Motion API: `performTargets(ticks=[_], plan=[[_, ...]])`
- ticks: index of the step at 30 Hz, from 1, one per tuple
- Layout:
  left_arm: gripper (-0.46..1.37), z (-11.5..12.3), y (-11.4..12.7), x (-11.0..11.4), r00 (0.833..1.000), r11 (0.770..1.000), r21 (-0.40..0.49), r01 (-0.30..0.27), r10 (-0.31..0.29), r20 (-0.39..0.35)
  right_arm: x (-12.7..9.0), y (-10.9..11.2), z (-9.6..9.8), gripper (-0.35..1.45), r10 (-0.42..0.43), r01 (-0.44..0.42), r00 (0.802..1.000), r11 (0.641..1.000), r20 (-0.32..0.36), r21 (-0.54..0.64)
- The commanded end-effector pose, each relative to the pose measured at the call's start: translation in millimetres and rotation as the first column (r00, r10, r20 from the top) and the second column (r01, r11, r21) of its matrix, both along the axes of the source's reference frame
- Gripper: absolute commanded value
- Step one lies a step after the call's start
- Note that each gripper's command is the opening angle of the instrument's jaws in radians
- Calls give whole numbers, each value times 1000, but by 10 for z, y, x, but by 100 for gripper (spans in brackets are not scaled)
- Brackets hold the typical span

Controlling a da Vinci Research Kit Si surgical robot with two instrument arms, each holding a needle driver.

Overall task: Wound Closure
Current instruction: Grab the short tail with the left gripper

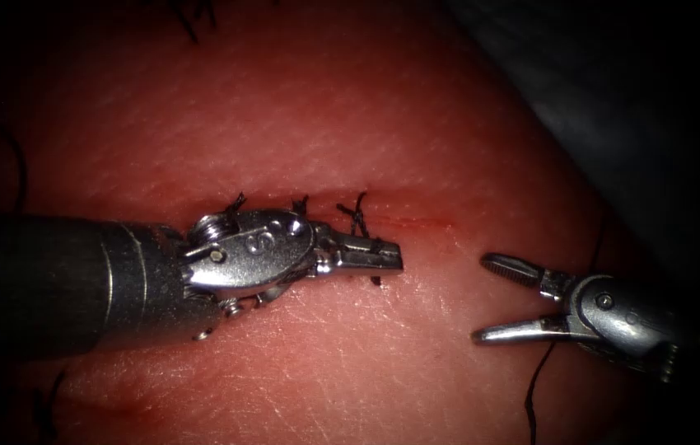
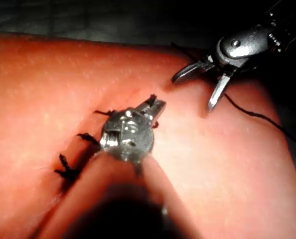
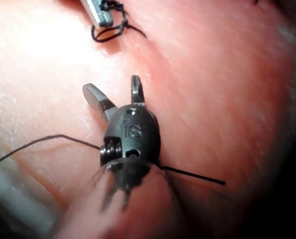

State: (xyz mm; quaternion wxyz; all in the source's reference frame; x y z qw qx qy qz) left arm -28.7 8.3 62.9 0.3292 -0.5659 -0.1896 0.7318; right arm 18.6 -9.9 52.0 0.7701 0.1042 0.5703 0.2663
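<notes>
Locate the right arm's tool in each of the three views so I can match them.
Endoscope view: the right tool comes in from the right, jaws open and holding nothing, right of the cut's end.
Left wrist view: it sits beyond the left tool, jaws spread over the tissue.
Right wrist view: it is seen close, jaws open.
Shared landmark: the knotted stitches by the left tool's tip.

Left tool (image 1: pixel 379 255): polished metal wrist and jaws, glossy, bright glints; its shaft (image 1: pixel 45 284) looks duller, dark matt grey. Right tool (image 1: pixel 494 301): same shiny metal, one jaw pad (image 1: pixel 508 267) finely ridged, the other jaw smooth on its back. Tissue (image 1: pixel 350 124): moist-looking skin surface, fine crisscross creases, soft sheen. Thread (image 1: pixel 541 379): thin, dark, matt. Knot ends (image 1: pixel 357 213) along the cut (image 1: pixel 428 221): dark, frayed, fibrous.
</notes>
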Motion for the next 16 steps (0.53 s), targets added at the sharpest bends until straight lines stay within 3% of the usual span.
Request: performTargets(ticks=[1,6,16], plan=[[-35,1,1,1,1000,1000,-7,3,-3,-8,0,0,0,80,1,-1,1000,1000,0,0],[-35,-1,5,1,1000,1000,-14,22,-22,-2,0,1,0,79,2,-2,1000,1000,0,0],[-35,-4,5,1,1000,1000,-20,3,-2,13,2,2,-1,79,5,-5,1000,1000,2,2]])
